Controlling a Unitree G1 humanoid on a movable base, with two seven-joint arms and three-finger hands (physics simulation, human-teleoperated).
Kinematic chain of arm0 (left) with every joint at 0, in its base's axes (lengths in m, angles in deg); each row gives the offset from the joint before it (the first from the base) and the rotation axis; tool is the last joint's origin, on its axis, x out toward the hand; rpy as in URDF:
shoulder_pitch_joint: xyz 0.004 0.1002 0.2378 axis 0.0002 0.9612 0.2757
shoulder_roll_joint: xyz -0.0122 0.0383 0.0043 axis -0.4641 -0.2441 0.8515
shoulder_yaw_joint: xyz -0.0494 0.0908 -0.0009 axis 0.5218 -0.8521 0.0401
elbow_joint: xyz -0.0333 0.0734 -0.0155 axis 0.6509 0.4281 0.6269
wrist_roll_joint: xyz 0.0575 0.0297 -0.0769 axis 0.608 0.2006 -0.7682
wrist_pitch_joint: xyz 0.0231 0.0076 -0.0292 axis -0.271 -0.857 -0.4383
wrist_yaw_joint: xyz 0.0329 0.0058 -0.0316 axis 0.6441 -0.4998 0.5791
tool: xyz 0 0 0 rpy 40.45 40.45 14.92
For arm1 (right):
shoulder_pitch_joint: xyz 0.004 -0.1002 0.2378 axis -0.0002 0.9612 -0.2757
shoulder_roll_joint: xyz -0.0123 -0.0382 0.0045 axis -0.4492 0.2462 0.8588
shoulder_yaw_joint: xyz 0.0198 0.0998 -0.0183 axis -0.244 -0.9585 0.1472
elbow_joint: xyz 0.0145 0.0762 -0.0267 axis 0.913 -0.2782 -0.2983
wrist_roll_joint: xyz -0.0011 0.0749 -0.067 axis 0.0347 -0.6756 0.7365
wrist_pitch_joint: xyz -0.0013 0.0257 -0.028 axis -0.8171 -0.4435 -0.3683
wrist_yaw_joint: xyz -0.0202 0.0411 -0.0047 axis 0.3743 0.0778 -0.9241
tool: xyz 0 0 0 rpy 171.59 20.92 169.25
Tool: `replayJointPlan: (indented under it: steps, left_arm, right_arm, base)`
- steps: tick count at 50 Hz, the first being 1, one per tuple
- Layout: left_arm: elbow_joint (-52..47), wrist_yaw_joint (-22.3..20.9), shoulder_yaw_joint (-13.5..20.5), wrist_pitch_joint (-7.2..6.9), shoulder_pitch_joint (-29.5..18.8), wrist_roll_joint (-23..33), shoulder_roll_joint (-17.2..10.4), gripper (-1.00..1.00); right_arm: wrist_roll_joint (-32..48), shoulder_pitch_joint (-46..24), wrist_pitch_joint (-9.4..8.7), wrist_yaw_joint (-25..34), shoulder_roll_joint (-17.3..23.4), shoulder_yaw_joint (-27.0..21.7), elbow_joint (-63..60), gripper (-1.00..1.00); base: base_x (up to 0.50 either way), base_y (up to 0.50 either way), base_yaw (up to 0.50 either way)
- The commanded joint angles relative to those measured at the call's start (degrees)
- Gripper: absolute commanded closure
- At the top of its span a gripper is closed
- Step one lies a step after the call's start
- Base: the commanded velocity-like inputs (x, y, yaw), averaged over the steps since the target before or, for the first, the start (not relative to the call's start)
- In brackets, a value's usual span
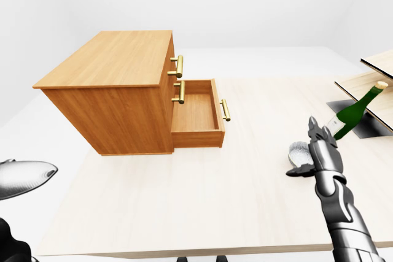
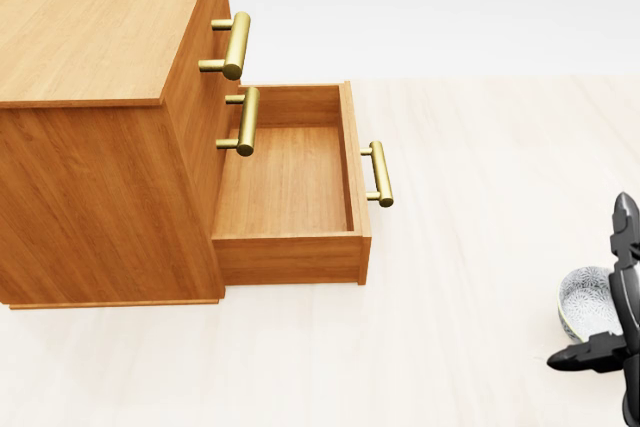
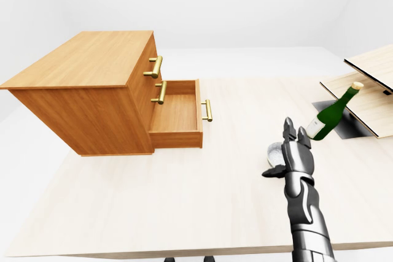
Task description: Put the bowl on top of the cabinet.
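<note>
Bowl: we see the small grey bowl (image 2: pixel 588 304) sitting on the pale table (image 1: pixel 184 200), far to the right of the cabinet (image 1: pixel 116 90) in the left-eye view.
Right hand: our right hand (image 1: pixel 318 145) is right at the bowl, with the fingers pointing up and away from us. The bowl peeks out on the hand's left side. We cannot tell if the fingers are closed on it yet or only touching it.
Left hand: our left hand (image 1: pixel 24 177) is at the bottom left of the left-eye view, well apart from the bowl. We cannot tell if it is open or closed.
Nearer hand: the right one, by a lot.
Way to go: the cabinet top (image 1: pixel 113 58) is up and to the left of the bowl. We think the bowl must be lifted high and carried left.
Watch out: the bottom drawer (image 2: pixel 290 187) is pulled open, and a green bottle (image 1: pixel 355 111) leans just behind the hand.
</note>
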Motion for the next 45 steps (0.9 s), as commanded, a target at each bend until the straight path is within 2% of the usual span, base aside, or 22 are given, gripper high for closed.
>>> replayJointPlan:
  steps: [1, 45]
  left_arm:
    - [0.07, -0.09, -0.02, 0.0, 0.07, 0.16, 0.03, -1.0]
    - [-0.08, 0.05, 0.21, 0.0, 0.13, -0.14, -0.1, -1.0]
  right_arm:
    - [0.27, -0.62, 0.0, -1.71, 0.53, 0.84, 3.03, -1.0]
    - [0.31, -4.58, 0.0, -7.85, 3.05, 3.65, 15.64, -1.0]
  base:
    - [0.0, 0.0, 0.0]
    - [0.0, 0.0, 0.0]
